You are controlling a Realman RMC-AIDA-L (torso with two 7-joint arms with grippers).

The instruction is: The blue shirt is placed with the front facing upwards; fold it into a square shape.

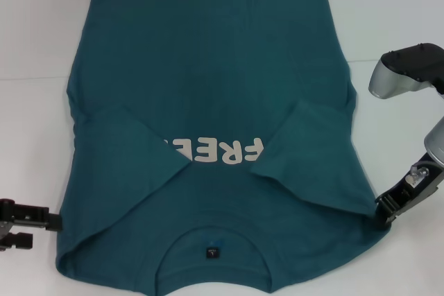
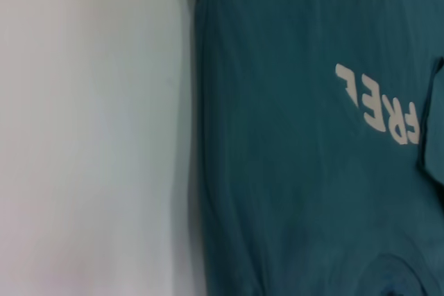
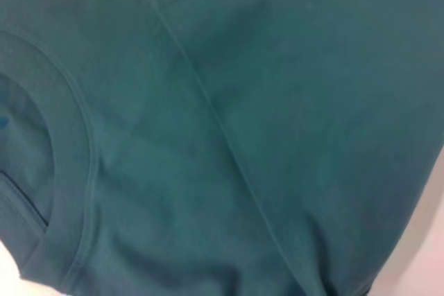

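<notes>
The blue shirt lies flat on the white table, front up, with its collar and dark neck label toward me. Both sleeves are folded inward: one sleeve and the other sleeve partly cover the pale lettering. My left gripper sits low beside the shirt's near-left edge, just off the cloth. My right gripper rests at the near-right shoulder edge, touching the fabric. The left wrist view shows the shirt and lettering. The right wrist view is filled by the shirt and its collar.
Bare white table surrounds the shirt, widest at the far left and far right. My right arm's grey link hangs above the table to the right of the shirt. The left wrist view shows bare table alongside the shirt's edge.
</notes>
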